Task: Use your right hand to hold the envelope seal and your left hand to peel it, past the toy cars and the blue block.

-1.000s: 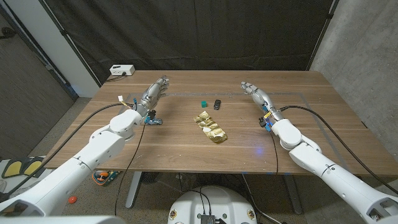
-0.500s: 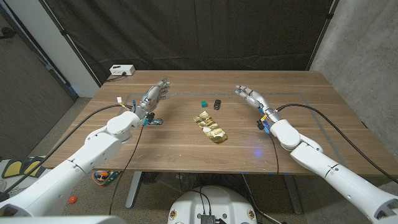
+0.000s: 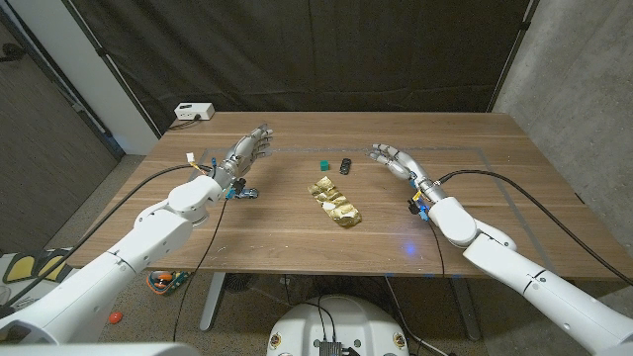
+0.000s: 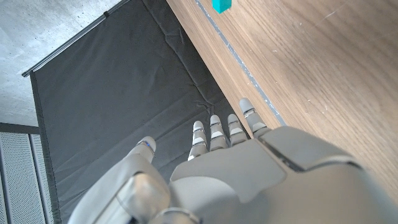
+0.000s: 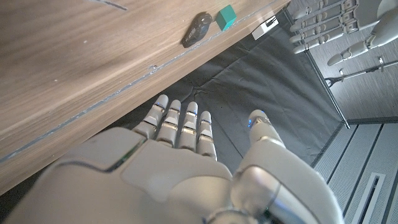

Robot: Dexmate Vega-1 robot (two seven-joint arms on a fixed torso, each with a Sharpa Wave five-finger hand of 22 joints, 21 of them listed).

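Setting: a brown wooden bench (image 3: 297, 227) stands before a black curtain, with concrete wall to one side.
Head view, target: the crumpled gold foil envelope (image 3: 333, 202) lies mid-bench, nearer the robot than the small teal block (image 3: 323, 164) and the small dark toy car (image 3: 345, 165), which sit just beside each other.
Head view, right hand (image 3: 393, 158): fingers spread, holding nothing, near the car and well apart from the envelope.
Head view, left hand (image 3: 247, 150): fingers extended, empty, out toward the far left of the bench.
Left wrist view: the left hand's fingers point over the bench edge; the block is far off.
Right wrist view: the car and block lie beyond the empty right hand.
Advice: bring the right hand back toward the envelope clear of the car, pin the seal end firmly, then send the left in to peel.
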